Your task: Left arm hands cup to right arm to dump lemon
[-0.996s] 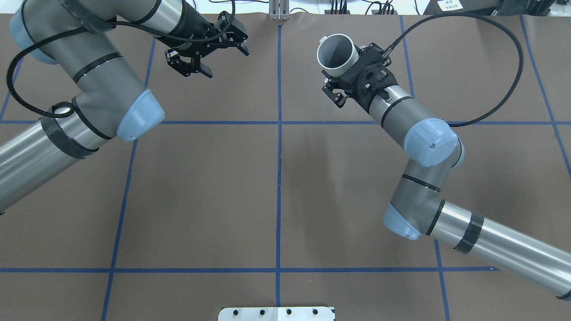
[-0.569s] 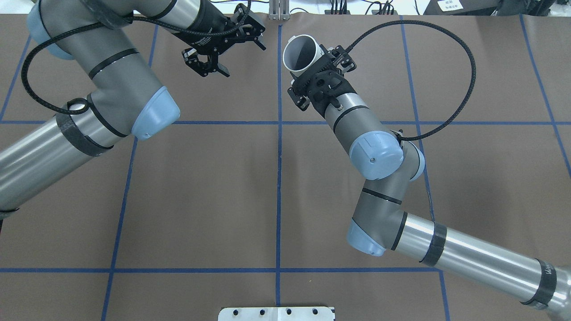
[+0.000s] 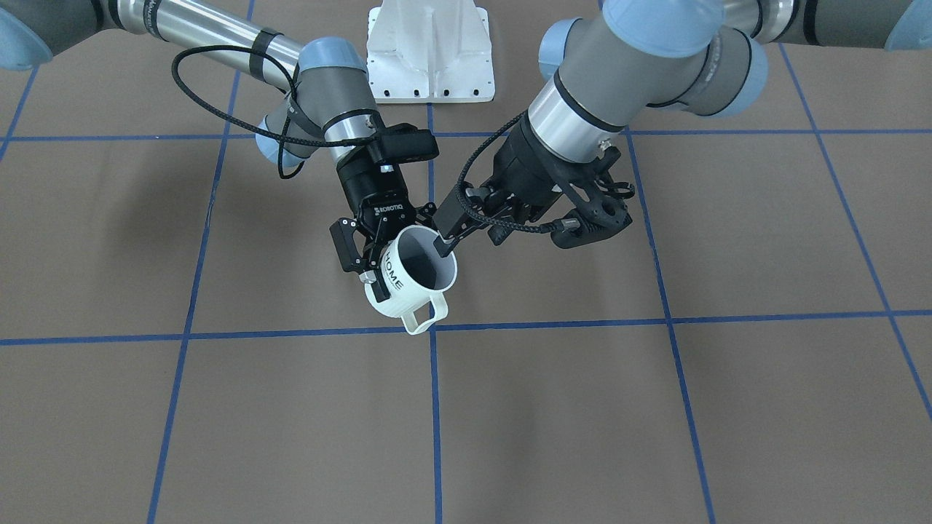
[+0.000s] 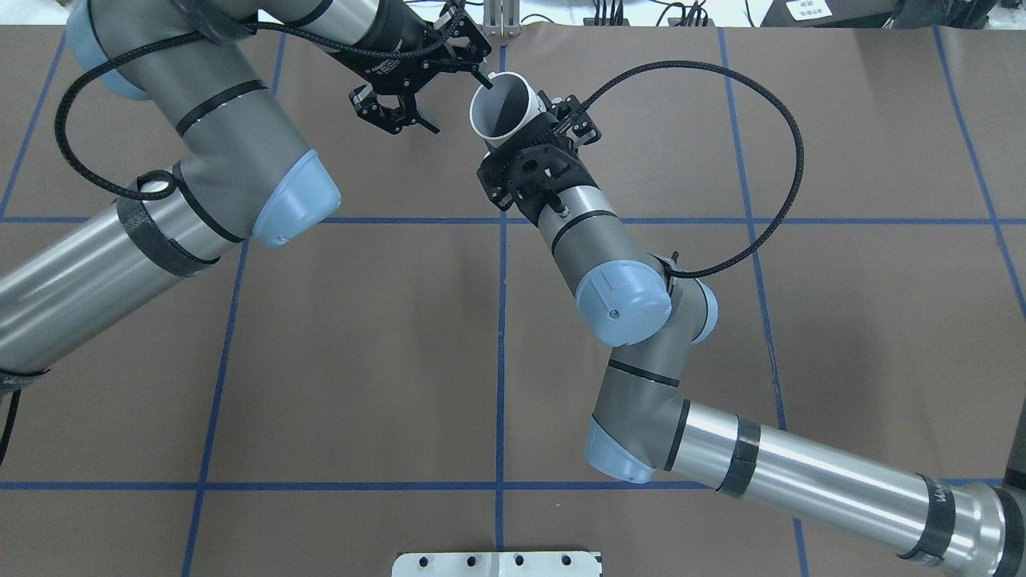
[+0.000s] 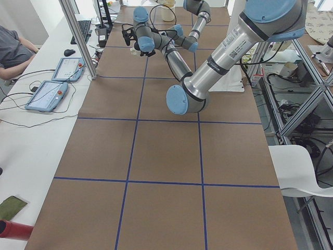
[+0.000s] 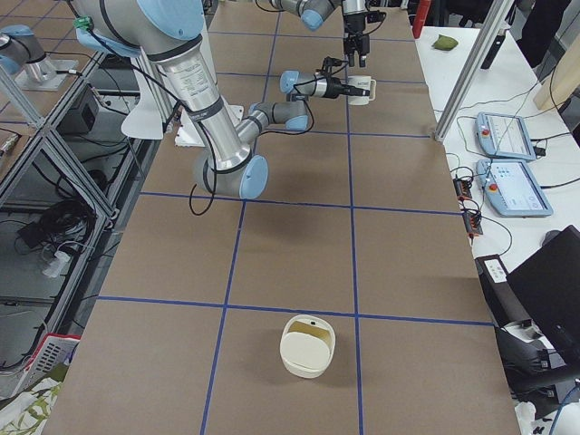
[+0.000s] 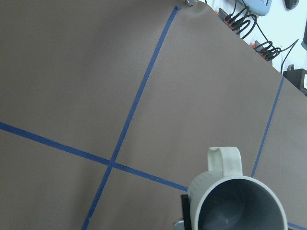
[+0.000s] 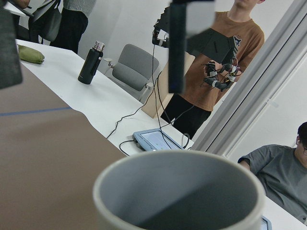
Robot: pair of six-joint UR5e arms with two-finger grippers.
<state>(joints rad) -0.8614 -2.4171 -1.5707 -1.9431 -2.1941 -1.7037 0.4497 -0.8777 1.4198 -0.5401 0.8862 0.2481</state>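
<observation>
The cup (image 3: 415, 285), a white mug lettered "HOME", hangs tilted above the table near the centre line, handle towards the operators' side. My right gripper (image 3: 373, 256), marked ROBOTIQ, is closed around the cup's body. My left gripper (image 3: 473, 231) is open beside the cup, with one fingertip (image 3: 444, 244) at its rim. From overhead the cup (image 4: 501, 108) sits between my left gripper (image 4: 437, 98) and right gripper (image 4: 533, 135). The left wrist view looks into the cup's grey inside (image 7: 235, 208). The lemon shows in no view.
The table is brown with blue tape lines. A white base plate (image 3: 429, 51) sits at the robot's side. A cream container (image 6: 307, 344) stands on the table towards the robot's right end. People and tablets (image 8: 158, 139) are at the bench beyond the far edge.
My right arm has carried the cup leftwards to the centre line. My left gripper has moved right to meet it, and its fingertip has reached the rim.
</observation>
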